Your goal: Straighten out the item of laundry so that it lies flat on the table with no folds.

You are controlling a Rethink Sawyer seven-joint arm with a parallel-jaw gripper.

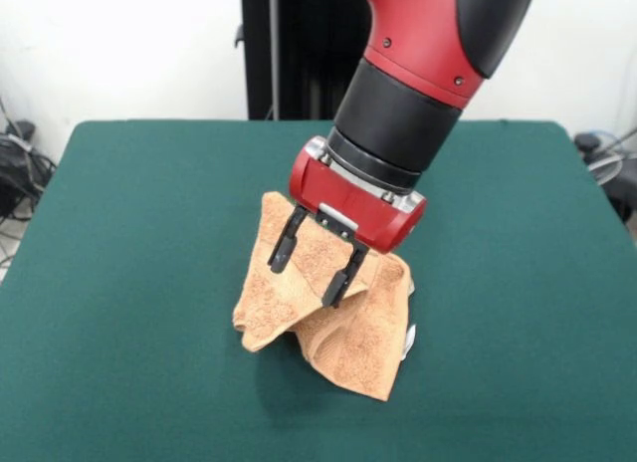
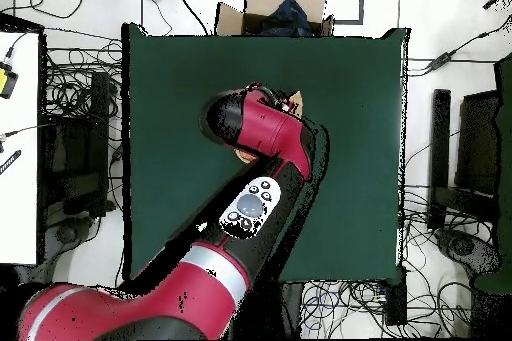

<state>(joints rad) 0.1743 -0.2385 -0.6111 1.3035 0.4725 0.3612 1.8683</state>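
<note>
The wide, dark green felt-like tabletop (image 1: 129, 243) fills most of the front view and shows as a green rectangle (image 2: 360, 137) from overhead. Across it reaches the red and black robot arm (image 1: 418, 74), coming down from the top of the front view; from overhead the arm (image 2: 255, 207) runs from the bottom left up toward the middle of the tabletop and covers almost everything beneath its end.

Under the arm's end lies the small, light orange-tan terry towel (image 1: 348, 338), about midway across the tabletop. It is crumpled, not flat: it rises in a peaked heap with folds running down two lobes, one to the left and a larger one toward the front right. From overhead only a sliver of towel (image 2: 299, 100) peeks out beside the arm.

The tool (image 1: 317, 263), a red block with two black fingers (image 1: 285, 245), hangs tilted over the top of the heap. Its fingers stand released, spread apart with towel showing between them, clenched on nothing.

A small white tag (image 1: 409, 339) shows at the towel's right edge.
</note>
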